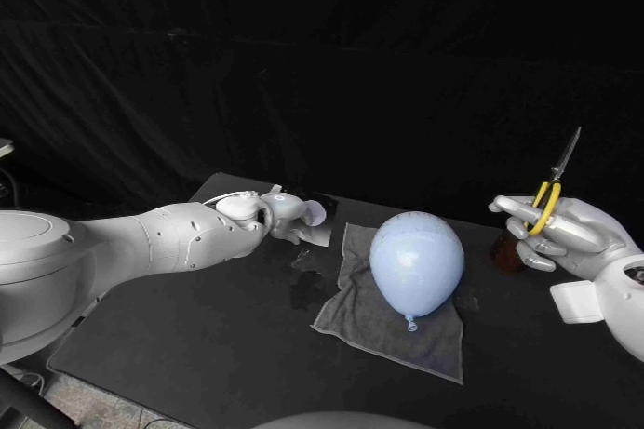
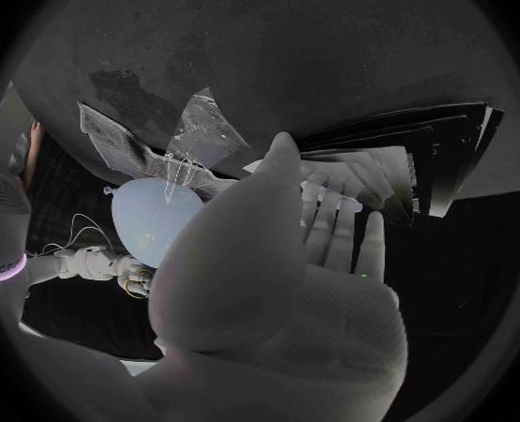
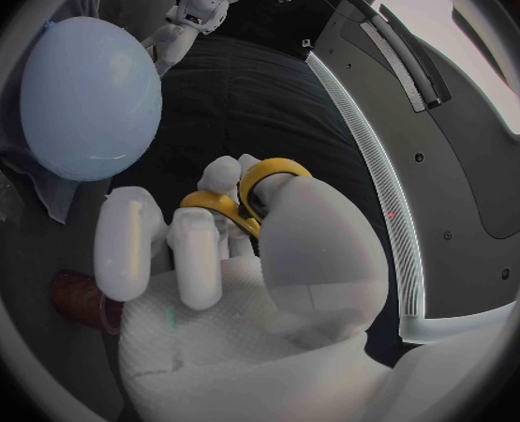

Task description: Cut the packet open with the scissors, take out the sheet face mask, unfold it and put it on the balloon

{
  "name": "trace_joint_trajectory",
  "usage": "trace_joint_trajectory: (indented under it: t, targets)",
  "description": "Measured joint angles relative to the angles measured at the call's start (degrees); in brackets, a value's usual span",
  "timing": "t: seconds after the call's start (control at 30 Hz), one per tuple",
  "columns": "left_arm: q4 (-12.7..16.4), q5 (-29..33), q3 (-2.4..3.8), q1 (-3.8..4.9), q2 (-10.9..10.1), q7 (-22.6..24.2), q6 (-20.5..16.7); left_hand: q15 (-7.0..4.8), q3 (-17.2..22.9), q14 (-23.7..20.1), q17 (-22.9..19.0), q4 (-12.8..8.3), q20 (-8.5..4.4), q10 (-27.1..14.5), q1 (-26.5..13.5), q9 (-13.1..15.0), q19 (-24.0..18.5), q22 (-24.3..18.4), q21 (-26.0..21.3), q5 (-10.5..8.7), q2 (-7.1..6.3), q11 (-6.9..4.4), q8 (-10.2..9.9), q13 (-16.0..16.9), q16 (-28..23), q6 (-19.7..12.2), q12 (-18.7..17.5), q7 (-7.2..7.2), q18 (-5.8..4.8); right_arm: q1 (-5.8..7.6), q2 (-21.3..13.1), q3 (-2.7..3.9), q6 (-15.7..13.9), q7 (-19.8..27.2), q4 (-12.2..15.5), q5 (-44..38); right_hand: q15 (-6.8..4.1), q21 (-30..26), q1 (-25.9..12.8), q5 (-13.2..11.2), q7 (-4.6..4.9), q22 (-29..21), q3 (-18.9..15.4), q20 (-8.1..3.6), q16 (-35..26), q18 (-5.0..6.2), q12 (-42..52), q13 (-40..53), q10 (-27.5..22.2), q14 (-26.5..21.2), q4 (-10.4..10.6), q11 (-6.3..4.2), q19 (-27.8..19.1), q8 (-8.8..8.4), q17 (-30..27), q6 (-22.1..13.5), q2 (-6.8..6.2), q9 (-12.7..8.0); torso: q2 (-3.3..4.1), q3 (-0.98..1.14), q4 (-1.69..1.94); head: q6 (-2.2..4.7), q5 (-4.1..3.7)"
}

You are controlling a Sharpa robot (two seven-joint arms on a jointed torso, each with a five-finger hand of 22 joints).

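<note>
The right hand point(image 1: 561, 232) grips the scissors point(image 1: 552, 189) by their yellow handles, blades together and pointing up. The left hand point(image 1: 278, 211) is spread, fingers stretched out, holding nothing. The clear packet point(image 2: 201, 133) lies on the worktop point(image 1: 201, 355) just beyond that hand, at the edge of a grey cloth point(image 1: 382, 331). The balloon point(image 1: 416, 259) rests on the cloth, between the two hands.

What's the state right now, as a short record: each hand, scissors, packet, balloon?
left hand: fingers apart, holds nothing
right hand: grips the scissors, blades pointing up
balloon: lies on the grey cloth
packet: on the table by the cloth's edge, neither hand on it; cut or not, cannot tell
</note>
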Motion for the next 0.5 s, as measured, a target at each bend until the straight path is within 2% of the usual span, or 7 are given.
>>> trace_joint_trajectory:
  t: [0.07,0.27,0.5]
  targets:
    - [0.0,0.0,0.02,0.03,0.0,0.0,-0.2,0.07,0.5,1.6,0.4,0.0,-0.1,2.1,0.2,0.4,0.5,0.0,0.2,-0.03,0.17,-0.01,0.6,0.0,0.5,1.5,0.5,-0.02,-0.01,-0.01,0.0,0.0,0.0,0.0,0.0,0.0,0.0,0.0,0.0,0.0,0.0,0.0,0.0,0.0,0.0,0.0,0.0,0.0,0.0,0.0,0.0,0.0,0.0,0.0,0.0,0.0,0.0,0.0,0.0,-0.02,0.0,-0.03,0.04]
    - [0.0,0.2,0.05,0.08,0.0,0.1,-0.8,0.38,2.1,7.0,1.5,0.0,-0.11,8.1,0.3,0.5,2.7,0.2,0.8,-0.12,1.94,0.33,1.3,0.0,1.8,4.3,1.0,0.1,-0.03,-0.01,0.0,0.0,0.0,0.0,0.0,-0.2,0.0,0.0,0.1,0.0,-0.02,0.0,0.0,0.0,0.1,-0.01,0.0,0.0,0.0,0.0,0.0,0.0,0.0,-0.23,0.0,0.0,-0.07,-0.1,0.0,-0.03,0.0,-0.07,0.1]
    - [0.2,0.7,0.01,0.04,-0.3,0.2,-1.0,0.44,2.5,7.6,1.7,0.0,-0.11,8.4,0.5,0.3,3.1,0.2,0.8,-0.12,2.18,0.38,1.5,0.7,1.8,4.6,1.2,0.05,-0.04,-0.03,0.0,0.0,0.1,0.0,0.0,-0.3,0.0,0.0,0.1,0.0,-0.03,0.0,0.1,0.0,0.1,-0.04,0.0,0.0,0.0,0.0,-0.1,0.0,0.0,-0.23,0.0,0.0,-0.06,-0.1,0.0,-0.01,0.0,-0.04,0.1]
